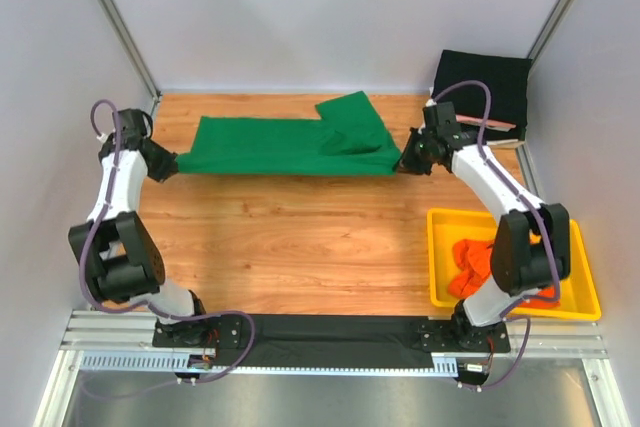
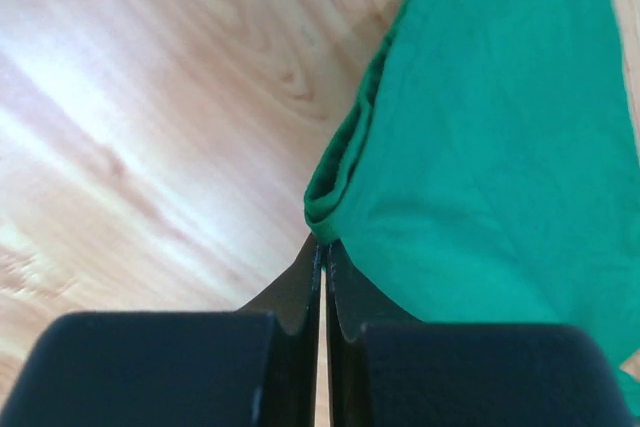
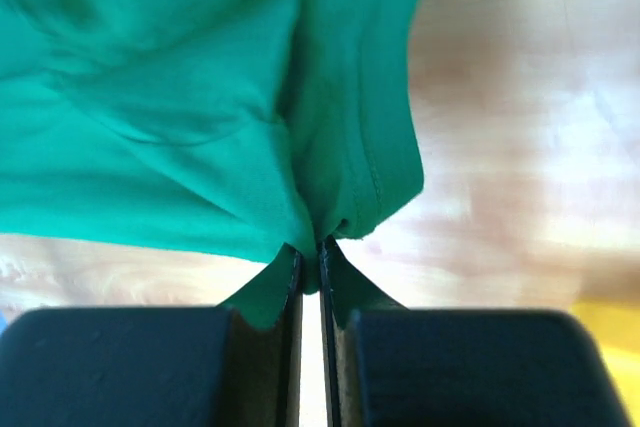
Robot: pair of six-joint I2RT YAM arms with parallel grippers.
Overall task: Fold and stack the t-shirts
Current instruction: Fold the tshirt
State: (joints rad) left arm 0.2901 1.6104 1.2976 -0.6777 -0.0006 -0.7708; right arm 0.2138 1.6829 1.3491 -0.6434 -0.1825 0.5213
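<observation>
A green t-shirt (image 1: 290, 144) lies stretched across the far part of the wooden table, folded lengthwise, one sleeve sticking up at the right. My left gripper (image 1: 172, 164) is shut on its left edge; the left wrist view shows the jaws pinching the green hem (image 2: 335, 217). My right gripper (image 1: 405, 162) is shut on the right end of the green t-shirt (image 3: 200, 97), with cloth bunched between the jaws. A folded black t-shirt (image 1: 482, 87) lies at the far right corner. An orange t-shirt (image 1: 478, 265) sits crumpled in the yellow bin.
The yellow bin (image 1: 580, 292) stands at the near right of the table. Metal frame posts rise at the far left (image 1: 120, 22) and far right corners. A black mat (image 1: 330, 339) lies along the near edge between the arm bases.
</observation>
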